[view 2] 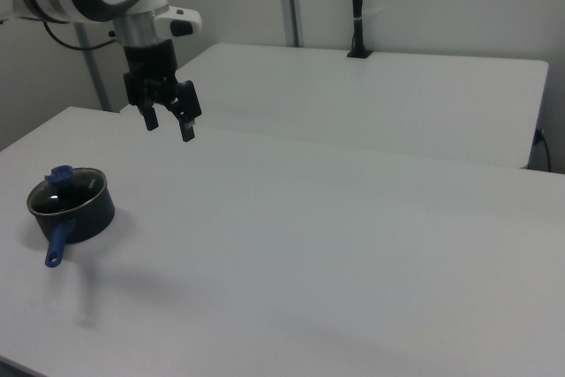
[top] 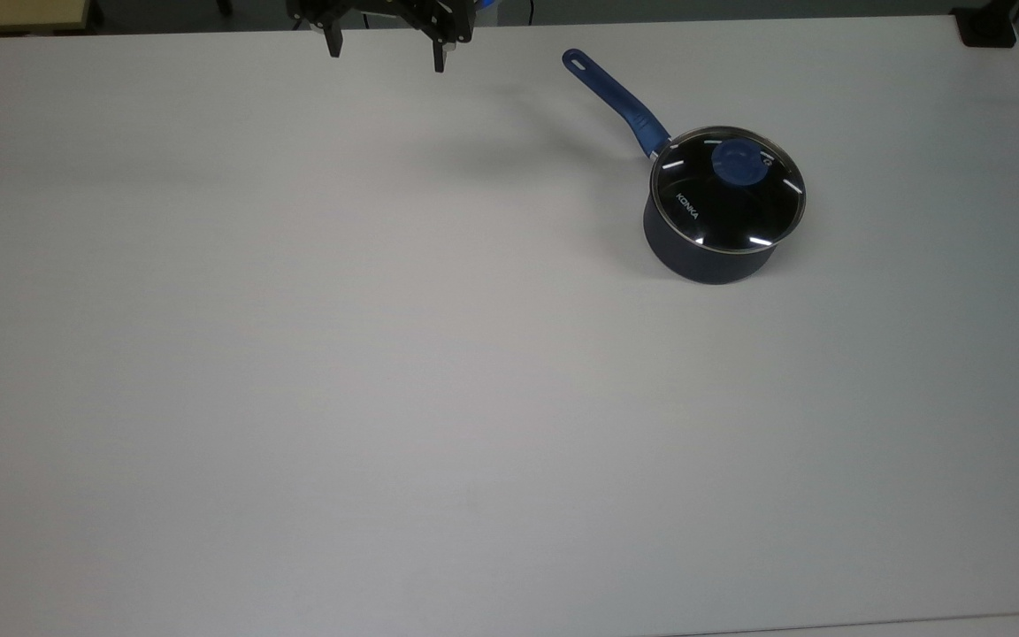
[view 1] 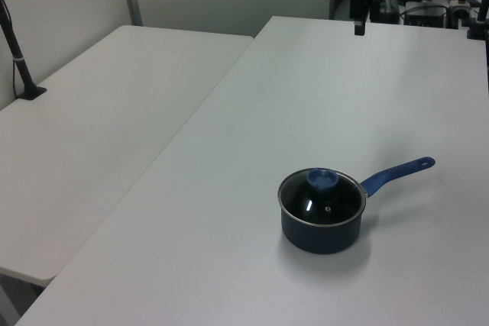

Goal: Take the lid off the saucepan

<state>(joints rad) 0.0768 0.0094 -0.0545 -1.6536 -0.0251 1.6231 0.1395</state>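
While the saucepan sits on the white table at about two o'clock from the centre of the top view, the lid rests flat on its rim, closing it. A blue knob stands at the middle of the glass, with "KONKA" lettering near the lid's eight o'clock edge. The bright-blue handle points off toward ten o'clock in the top view. The gripper hangs in the air at the table's twelve o'clock edge, well apart from the pan, its two fingers spread wide and holding nothing. In the right view the gripper hangs above the table, with the pan at about eight o'clock from it.
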